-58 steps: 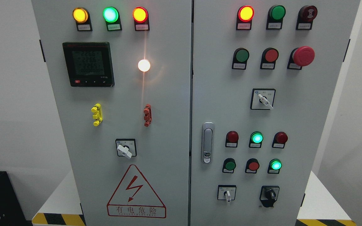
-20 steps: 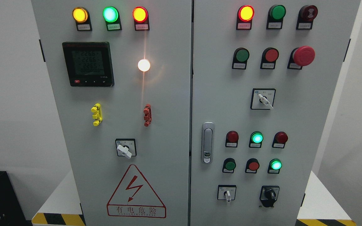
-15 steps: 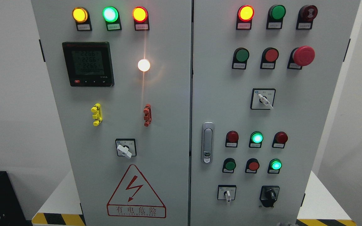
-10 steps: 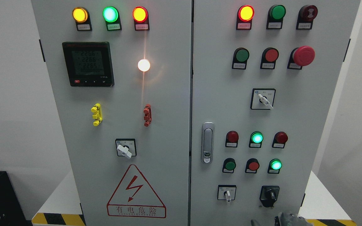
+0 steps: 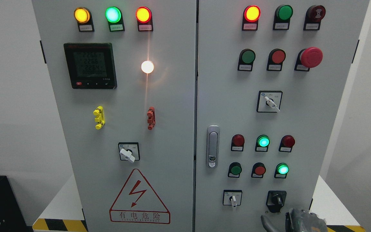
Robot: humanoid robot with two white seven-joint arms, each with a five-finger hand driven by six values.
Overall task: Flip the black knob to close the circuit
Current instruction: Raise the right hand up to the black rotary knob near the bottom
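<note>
Black plastic, the knob sits at about five o'clock on the grey cabinet, right of a small white selector switch. It looks stiff and small, with a narrow raised bar; I judge this bar is the place to pinch and turn. At six o'clock from the knob, just below it, the right hand enters; whether its fingers are spread or curled I cannot tell.

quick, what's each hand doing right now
Left hand: not in view.
Right hand: just below the black knob, not touching it; whether open or closed cannot be told.
</note>
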